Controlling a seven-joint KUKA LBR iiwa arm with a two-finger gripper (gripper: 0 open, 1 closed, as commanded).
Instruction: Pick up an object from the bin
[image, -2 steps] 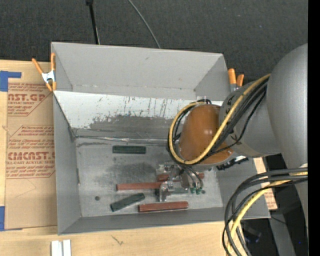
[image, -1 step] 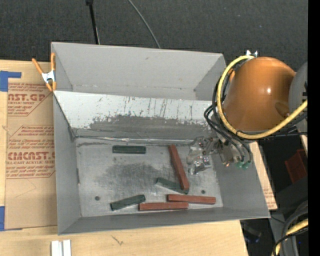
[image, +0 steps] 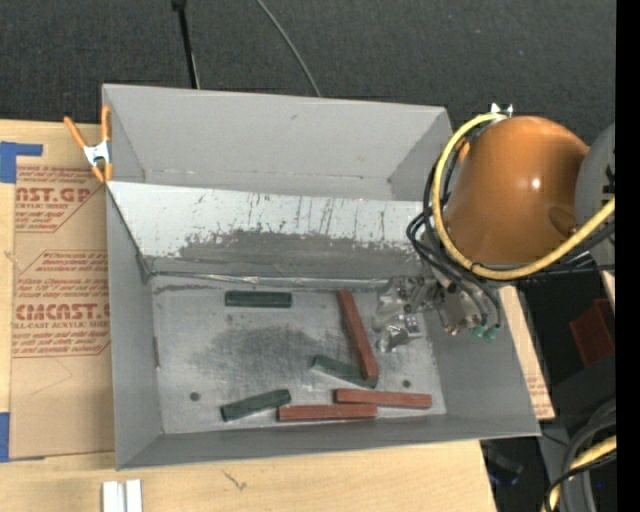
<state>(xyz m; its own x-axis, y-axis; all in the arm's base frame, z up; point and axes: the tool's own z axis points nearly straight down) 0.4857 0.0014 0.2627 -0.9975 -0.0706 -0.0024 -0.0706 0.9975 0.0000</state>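
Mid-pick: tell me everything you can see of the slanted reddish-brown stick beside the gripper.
The slanted reddish-brown stick is a long, thin, straight bar of even, matte colour, seemingly whole. It lies flat on the floor of the bin, right of centre, running from upper left to lower right. Its lower end meets a dark green stick; which lies on top is unclear. The gripper sits close on its right; whether they touch cannot be told.

On the cardboard sheet (image: 50, 250) I make out red print: "CELL-CAST ACRYLIC SHEET" under larger, cut-off lettering — "…CAST".
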